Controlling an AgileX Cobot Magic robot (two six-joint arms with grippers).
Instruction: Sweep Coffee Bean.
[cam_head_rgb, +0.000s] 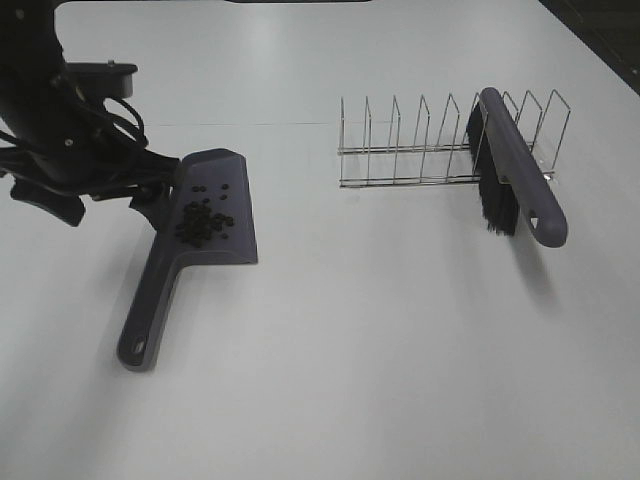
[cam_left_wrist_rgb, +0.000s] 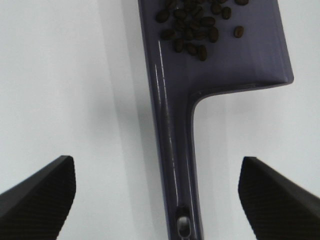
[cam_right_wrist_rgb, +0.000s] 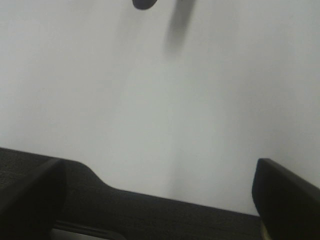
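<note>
A purple dustpan is laid flat on the white table toward its left edge, with the handle pointed at the near edge. The coffee beans are gathered in the pan of the dustpan, most in one dark cluster and a few scattered just beyond it (none can be made out on the bare tabletop). In the left wrist view the same beans are seen at the pan's inner end, above the handle.

The left gripper is spread wide, one finger on each side of the handle and clear of it; nothing is held.

Toward the far right corner a wire rack is stood, and a purple brush with black bristles is leaned in its slots.

The right gripper is also held wide and empty, over bare table near a dark edge.
</note>
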